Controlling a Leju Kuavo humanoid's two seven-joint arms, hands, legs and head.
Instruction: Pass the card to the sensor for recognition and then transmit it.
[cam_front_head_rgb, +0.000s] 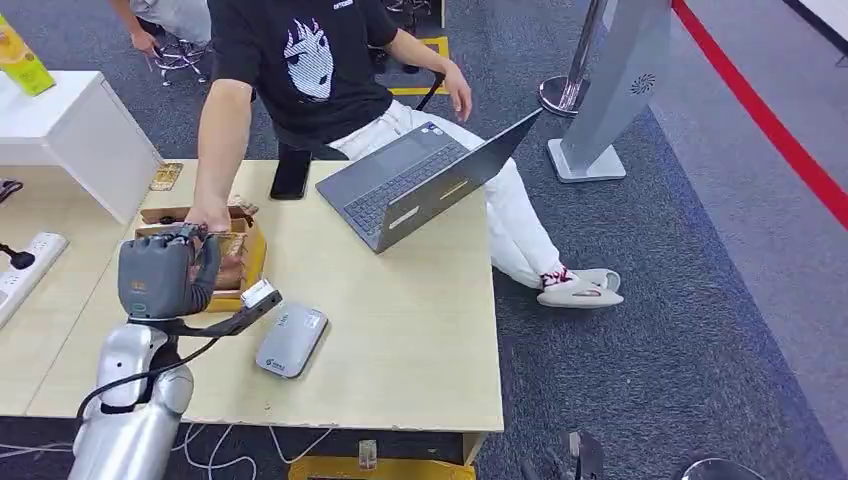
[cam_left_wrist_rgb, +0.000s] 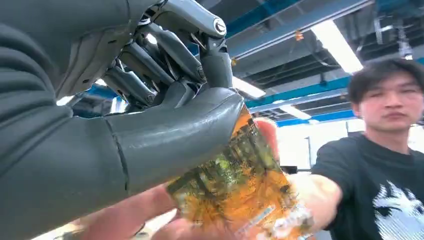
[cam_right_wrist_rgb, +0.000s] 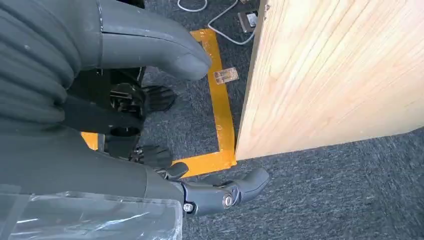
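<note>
Clearly orange-green printed card (cam_left_wrist_rgb: 240, 190) pinched by left hand (cam_left_wrist_rgb: 150, 125).

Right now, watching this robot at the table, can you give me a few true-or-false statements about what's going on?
1. The left hand grips an orange patterned card. True.
2. The laptop on the table is closed. False: its lid is open.
3. A person's hand reaches over the cardboard box to the card at the left hand. True.
4. The right hand rests on the tabletop. False: it hangs beside the table edge, above the carpet.
5. A grey sensor lies on the table near the left hand. True.
</note>
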